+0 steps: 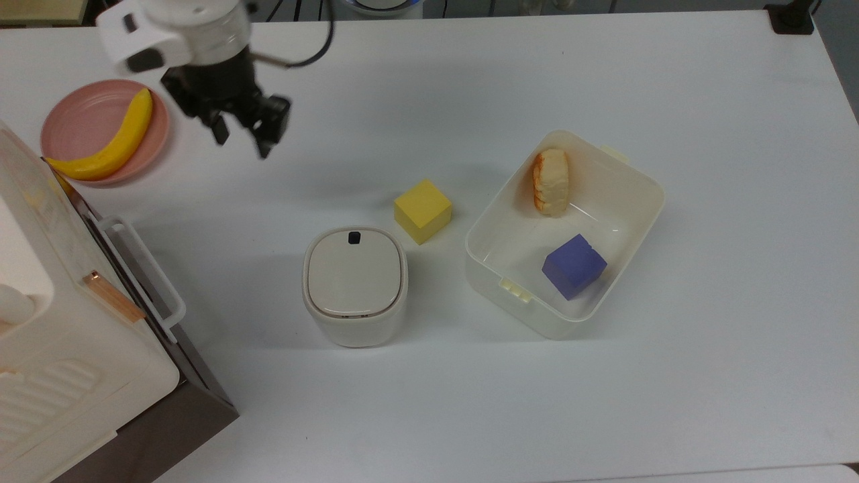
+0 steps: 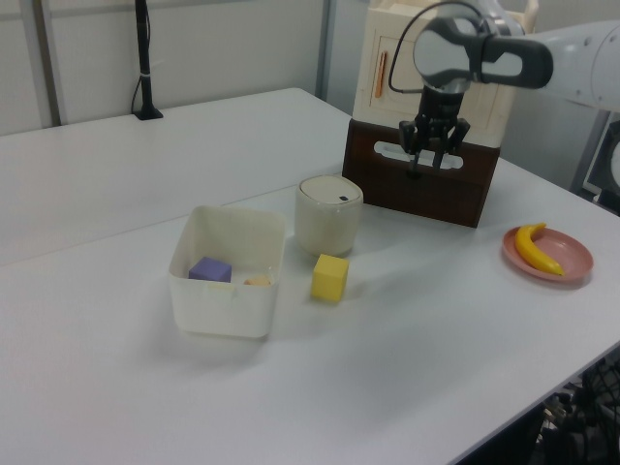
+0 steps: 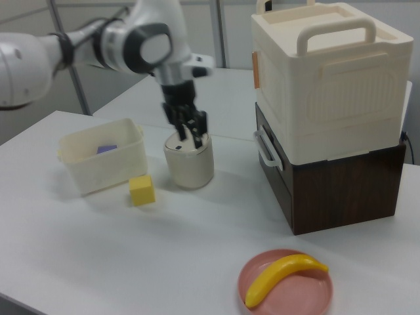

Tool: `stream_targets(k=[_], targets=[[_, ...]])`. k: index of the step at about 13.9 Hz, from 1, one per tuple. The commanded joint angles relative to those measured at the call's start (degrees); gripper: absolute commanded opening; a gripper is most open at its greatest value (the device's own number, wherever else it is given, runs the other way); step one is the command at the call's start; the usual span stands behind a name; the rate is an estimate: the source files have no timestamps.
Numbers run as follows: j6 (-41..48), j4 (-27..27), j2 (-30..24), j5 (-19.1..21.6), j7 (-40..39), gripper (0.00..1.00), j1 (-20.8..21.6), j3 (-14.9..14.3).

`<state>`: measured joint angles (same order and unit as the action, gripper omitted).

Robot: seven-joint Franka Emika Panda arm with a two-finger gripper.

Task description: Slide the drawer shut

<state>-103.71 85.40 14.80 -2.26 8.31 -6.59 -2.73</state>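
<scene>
One gripper [image 1: 241, 137], fingers spread and empty, hangs above the bench [image 1: 470, 80] near the pink plate [image 1: 80, 121]. At the bench's corner, the drawer [image 3: 275, 167] sits pushed in. No readable writing.

Drawer [image 3: 275, 176] front dark brown wood grain, loop handle [image 1: 144, 268] white; cabinet [image 3: 328, 85] above it cream; gripper [image 1: 241, 134] black, arm [image 3: 39, 56] white with grey joints; plate [image 1: 80, 121] pink, banana [image 1: 114, 144] yellow; cube [image 1: 423, 210] yellow; tub [image 1: 624, 221] off-white, holding a purple cube [image 1: 574, 265]; lidded bin [image 1: 354, 285] cream; table [image 1: 604, 402] white.
</scene>
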Motion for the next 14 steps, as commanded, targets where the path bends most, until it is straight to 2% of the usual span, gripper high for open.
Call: stream_targets(k=[1,5,14], targets=[[6.4,1.26,-4.34,1.64,-6.7,1.0,5.16,-0.26],[5.8,1.35,-3.91,1.73,-17.09,1.0,5.53,-0.34],[6.76,1.08,-3.12,2.0,-16.14,1.0,5.62,-0.7]])
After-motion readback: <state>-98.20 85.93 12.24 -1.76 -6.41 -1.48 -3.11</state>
